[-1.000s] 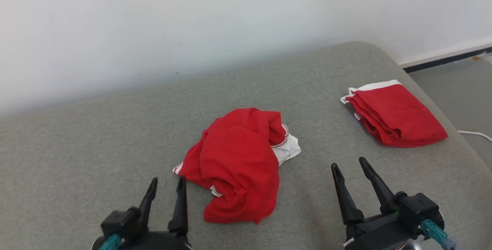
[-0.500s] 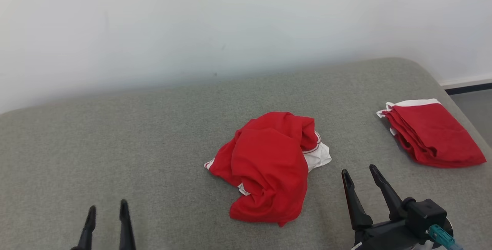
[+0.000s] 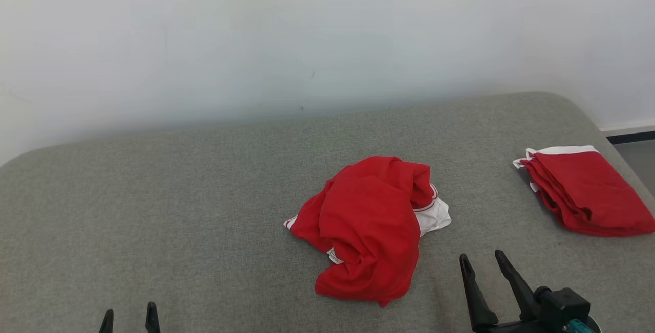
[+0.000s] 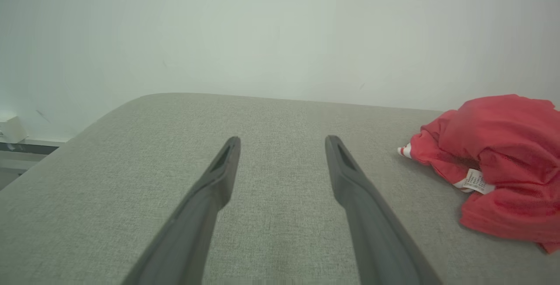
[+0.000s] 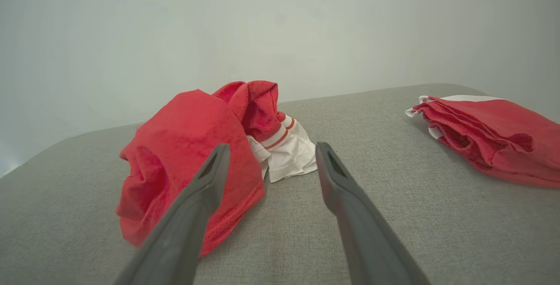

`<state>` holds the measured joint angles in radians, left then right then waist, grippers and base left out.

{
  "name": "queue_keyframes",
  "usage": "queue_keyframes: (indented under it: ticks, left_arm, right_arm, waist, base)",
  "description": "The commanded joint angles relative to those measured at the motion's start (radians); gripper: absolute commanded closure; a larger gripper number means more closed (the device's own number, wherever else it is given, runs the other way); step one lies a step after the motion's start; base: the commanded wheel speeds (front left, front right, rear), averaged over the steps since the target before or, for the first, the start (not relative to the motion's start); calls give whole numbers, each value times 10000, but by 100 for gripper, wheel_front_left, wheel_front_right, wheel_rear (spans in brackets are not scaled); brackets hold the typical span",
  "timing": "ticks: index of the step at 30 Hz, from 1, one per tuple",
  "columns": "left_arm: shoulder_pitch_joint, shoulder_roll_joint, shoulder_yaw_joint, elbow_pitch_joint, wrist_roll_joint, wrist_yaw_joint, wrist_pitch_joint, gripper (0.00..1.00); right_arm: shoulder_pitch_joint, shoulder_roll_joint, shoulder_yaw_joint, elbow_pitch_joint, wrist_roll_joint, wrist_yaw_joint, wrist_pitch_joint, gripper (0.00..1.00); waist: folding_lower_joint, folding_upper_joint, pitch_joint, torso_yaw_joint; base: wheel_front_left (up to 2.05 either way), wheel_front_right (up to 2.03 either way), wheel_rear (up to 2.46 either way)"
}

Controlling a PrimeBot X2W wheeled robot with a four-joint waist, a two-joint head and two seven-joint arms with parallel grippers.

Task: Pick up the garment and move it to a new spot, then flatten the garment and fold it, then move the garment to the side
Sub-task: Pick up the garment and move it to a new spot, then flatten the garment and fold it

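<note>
Pale grey woven cushion surface against a plain white wall; crumpled red garment with white trim heaped right of the middle, touching neither gripper; folded red-and-white stack well apart near the right end. Both lying straight on the cushion, neither inside a bin or basket. Right gripper just beside the heap's near right edge, fingers spread wide, holding nothing; left gripper well apart at the lower left, likewise spread wide and empty. Probably light, limp, thin fabric, perhaps mesh, though weave too fine to be sure; likely to sag and drag rather than slip or break. Best pinched at an outer edge: white flap on the right, or the corner by the small white label.
</note>
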<state>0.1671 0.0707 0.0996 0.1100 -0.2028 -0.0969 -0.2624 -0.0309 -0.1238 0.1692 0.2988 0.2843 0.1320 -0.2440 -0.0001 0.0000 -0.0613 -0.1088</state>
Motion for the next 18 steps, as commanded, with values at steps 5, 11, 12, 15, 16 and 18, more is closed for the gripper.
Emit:
queue_keyframes:
  ticks: [5,11,12,15,16,18]
  left_arm:
    - [181,-97,161,141,119,-143,-32,0]
    - [168,-148,252,269,185,-243,-32,0]
    - [154,-152,257,287,201,-261,-32,0]
    - [121,-158,284,325,255,-259,-32,0]
    - [121,-158,284,325,255,-259,-32,0]
    - [107,-167,295,361,266,-284,-32,0]
  right_arm:
    - [100,44,-5,250,51,-24,-109,0]
    - [69,37,-58,375,42,-24,-152,0]
    - [65,37,-65,390,41,-24,-144,0]
    - [46,47,-56,413,34,-24,-163,0]
    - [46,47,-56,413,34,-24,-163,0]
    - [19,49,-32,427,38,-24,-175,0]
  waist:
    - [1,0,-11,-25]
    - [1,0,-35,-45]
    - [1,0,-37,-48]
    - [1,0,-39,-69]
    - [1,0,-39,-69]
    - [1,0,-36,-87]
  base:
    - [0,0,0]
    - [0,0,0]
    - [0,0,0]
    - [0,0,0]
    - [0,0,0]
    - [0,0,0]
